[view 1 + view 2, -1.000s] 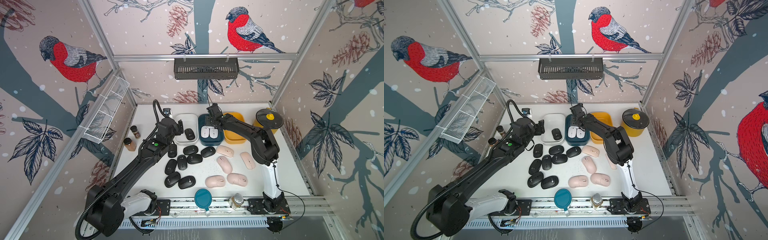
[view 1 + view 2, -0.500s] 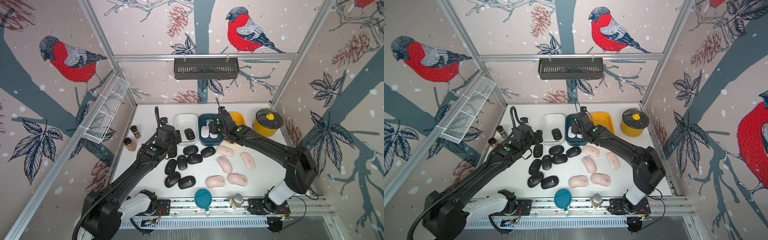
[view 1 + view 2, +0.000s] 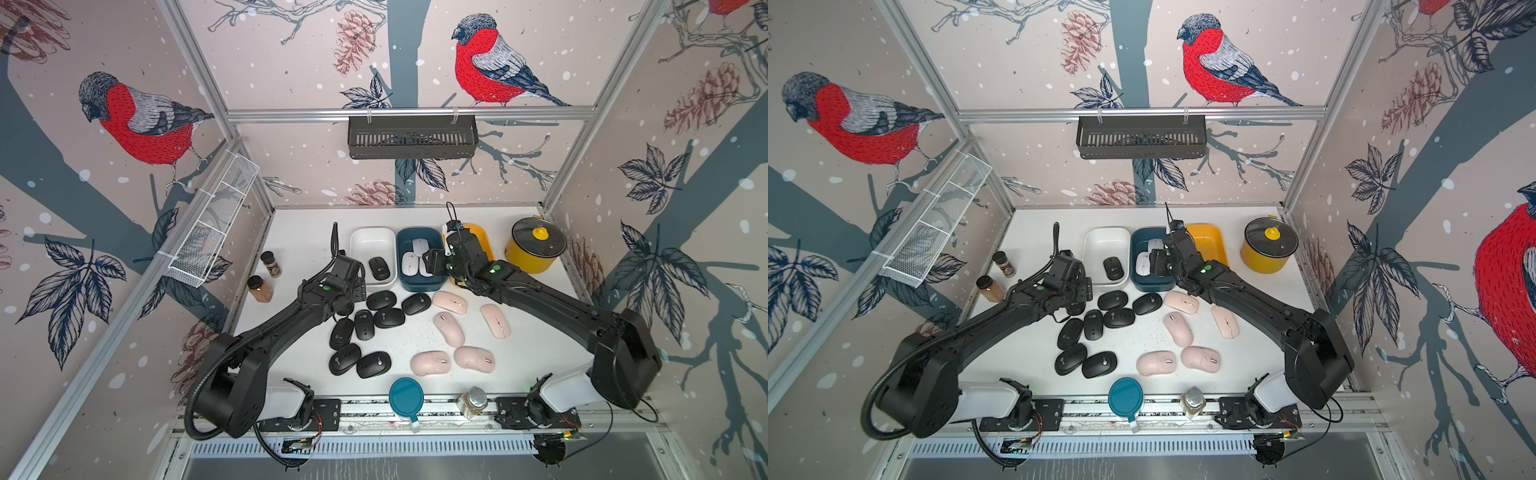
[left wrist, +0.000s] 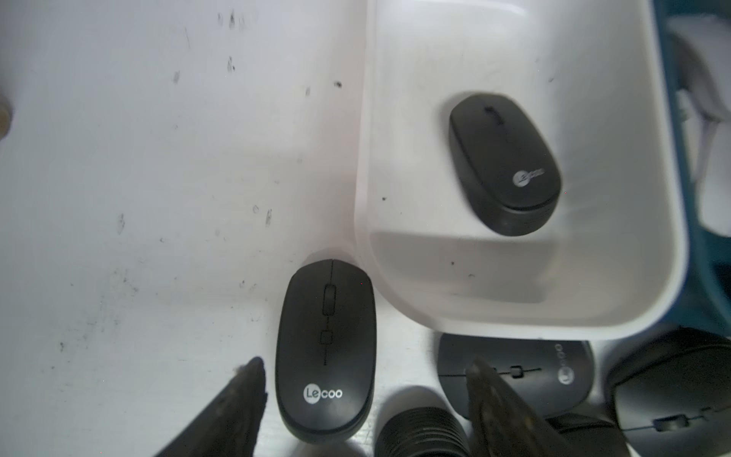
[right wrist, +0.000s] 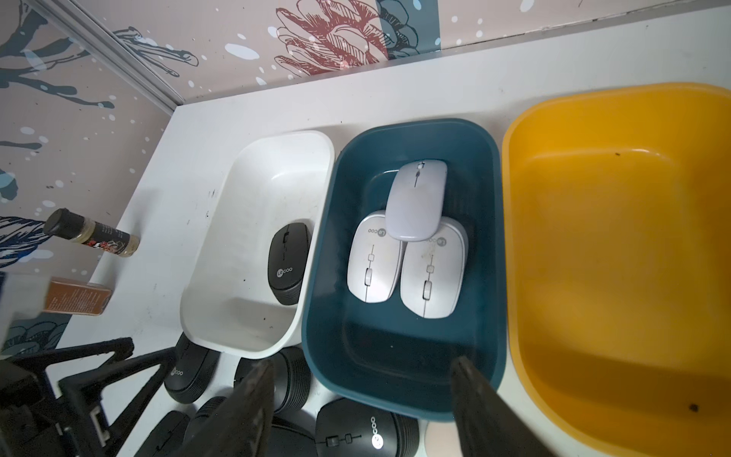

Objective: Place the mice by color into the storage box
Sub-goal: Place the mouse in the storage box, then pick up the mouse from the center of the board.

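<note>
Eight or so black mice sit loose on the worktop (image 3: 307, 232). The one I want, the black mouse (image 4: 326, 348), lies straight under my left hand (image 4: 364, 366). The fingers are apart with one on each side of it, not yet touching, nothing held. Its long axis runs crosswise to my closing line, so I'd pinch the long sides. In a top view the white box (image 3: 371, 239) is at about 1 o'clock from this hand, just beside the mouse's nose. One boxed black mouse (image 3: 378, 267) is inside it.

My left arm is clearly the nearer one. My right hand (image 5: 360, 366) hangs over the blue box (image 5: 486, 237), fingers apart and empty. Three white mice (image 5: 415, 201) are in the blue box and the yellow box (image 5: 613, 257) is bare. Five pink mice (image 3: 449, 328) lie at about 5 o'clock of the blue box.

Writing: "Lecoo" reads on the target's tail, on the boxed black mouse and on two white ones. The jar labels are too small to read.
</note>
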Controlling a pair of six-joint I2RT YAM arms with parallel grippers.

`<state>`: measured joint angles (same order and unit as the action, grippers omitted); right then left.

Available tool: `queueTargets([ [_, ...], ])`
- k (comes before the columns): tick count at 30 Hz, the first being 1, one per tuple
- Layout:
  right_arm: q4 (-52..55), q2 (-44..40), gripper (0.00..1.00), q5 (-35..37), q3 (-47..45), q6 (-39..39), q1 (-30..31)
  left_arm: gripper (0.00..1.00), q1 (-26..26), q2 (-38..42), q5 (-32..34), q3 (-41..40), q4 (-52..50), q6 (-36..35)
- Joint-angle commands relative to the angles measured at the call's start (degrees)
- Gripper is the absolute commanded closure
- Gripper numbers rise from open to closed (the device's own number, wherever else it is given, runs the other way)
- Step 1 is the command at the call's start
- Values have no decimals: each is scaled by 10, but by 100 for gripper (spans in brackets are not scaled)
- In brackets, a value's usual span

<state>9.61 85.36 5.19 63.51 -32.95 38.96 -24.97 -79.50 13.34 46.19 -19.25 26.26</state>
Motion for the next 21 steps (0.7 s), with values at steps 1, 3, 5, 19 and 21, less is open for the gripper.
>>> queueTargets([
  [1,-25,15,29,-46,10,11,-7,21,4,-36,-16,12,-36,-15],
  [3,-25,25,29,-55,16,12,-10,21,9,-48,-25,8,-33,-13],
  [5,-25,33,29,-60,18,11,-11,21,17,-49,-33,-1,-25,-9],
  [19,-34,54,30,-74,21,-4,-11,25,52,-92,-92,-11,-2,-27],
  [21,-34,54,30,-75,20,-6,-11,26,52,-98,-91,-9,0,-26],
])
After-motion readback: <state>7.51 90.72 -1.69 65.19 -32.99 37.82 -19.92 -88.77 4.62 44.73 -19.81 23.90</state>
